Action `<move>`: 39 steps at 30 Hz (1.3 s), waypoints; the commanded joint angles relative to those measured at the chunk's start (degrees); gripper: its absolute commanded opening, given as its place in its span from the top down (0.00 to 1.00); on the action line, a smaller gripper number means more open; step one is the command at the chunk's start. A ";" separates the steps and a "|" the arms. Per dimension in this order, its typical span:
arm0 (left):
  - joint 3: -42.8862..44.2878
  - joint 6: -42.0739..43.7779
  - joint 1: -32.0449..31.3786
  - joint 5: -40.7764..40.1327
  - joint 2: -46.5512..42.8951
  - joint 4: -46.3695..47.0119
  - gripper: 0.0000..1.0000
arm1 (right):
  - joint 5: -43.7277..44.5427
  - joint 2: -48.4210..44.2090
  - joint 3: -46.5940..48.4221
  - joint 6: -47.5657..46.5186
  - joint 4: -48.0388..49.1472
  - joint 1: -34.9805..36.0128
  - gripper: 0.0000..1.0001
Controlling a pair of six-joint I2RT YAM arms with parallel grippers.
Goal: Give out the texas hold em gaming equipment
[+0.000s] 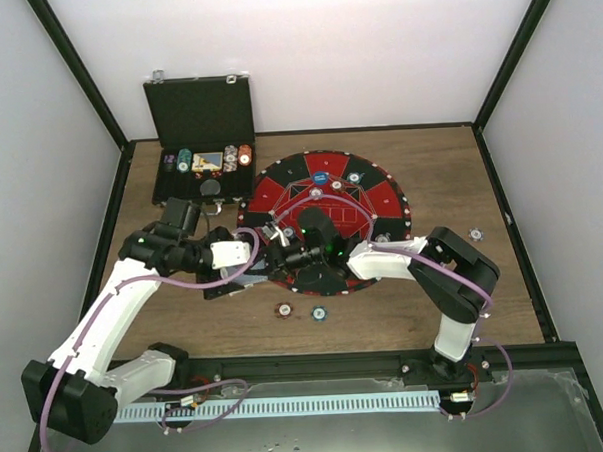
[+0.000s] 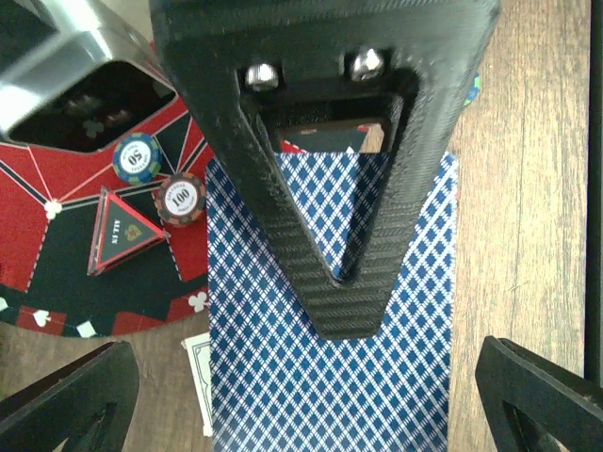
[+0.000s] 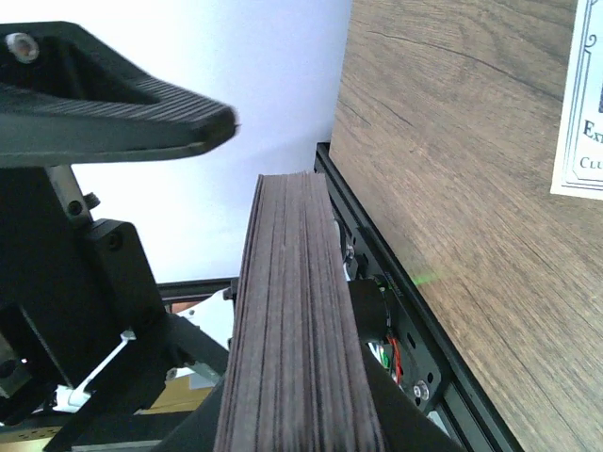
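My right gripper (image 3: 300, 405) is shut on a deck of playing cards (image 3: 292, 311), seen edge-on between its jaws. In the left wrist view the deck's blue diamond-patterned back (image 2: 330, 377) fills the middle, with one of the right gripper's fingers (image 2: 330, 235) pressed on top. My left gripper (image 2: 306, 363) is open, with one finger on each side of the deck and apart from it. Both grippers meet at the left edge of the round mat (image 1: 375, 198). A teal chip (image 2: 137, 157), a brown-red chip (image 2: 181, 199) and a red triangular marker (image 2: 122, 234) lie on the mat.
The open black case (image 1: 198, 110) with chips stands at the back left. A brown-red chip (image 1: 284, 310) and a teal chip (image 1: 318, 312) lie on the table in front of the mat; another chip (image 1: 476, 234) lies at the right. A white printed card (image 2: 198, 372) lies under the deck.
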 commanded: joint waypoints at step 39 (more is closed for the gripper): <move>-4.90 4.84 -0.52 5.56 -4.83 1.21 0.08 | 0.13 1.55 4.72 -0.38 0.25 3.56 0.91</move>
